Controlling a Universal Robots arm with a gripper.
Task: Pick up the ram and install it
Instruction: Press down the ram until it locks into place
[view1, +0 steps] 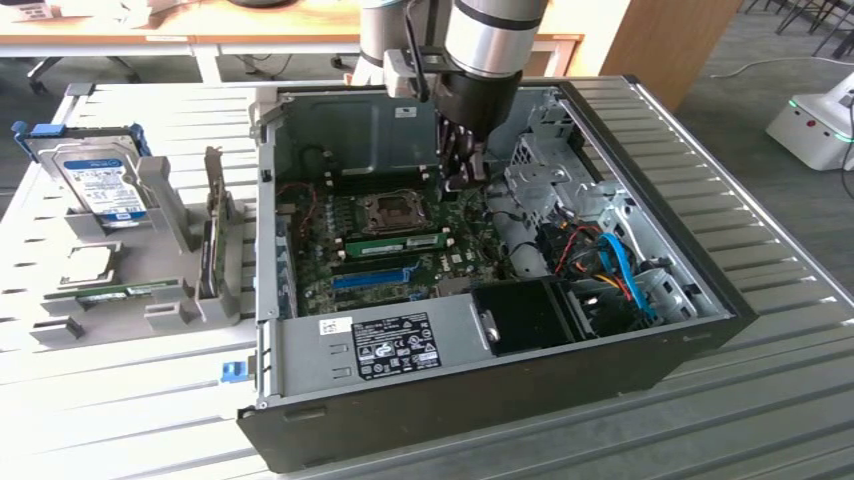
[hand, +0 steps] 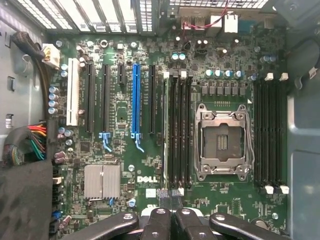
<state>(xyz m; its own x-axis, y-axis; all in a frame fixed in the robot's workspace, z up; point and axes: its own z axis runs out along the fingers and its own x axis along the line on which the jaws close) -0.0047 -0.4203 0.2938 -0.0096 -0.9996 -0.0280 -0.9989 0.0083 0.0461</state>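
From where I stand, the arm (view1: 497, 35) comes down from above, its silver end section nearly upright with a slight lean. Below it the black gripper (view1: 461, 178) points straight down. Its two fingers (hand: 160, 222) are pressed flat together, ribbed tips meeting, with nothing caught between them. The outer bars (hand: 112, 225) splay out to either side of the fingers.
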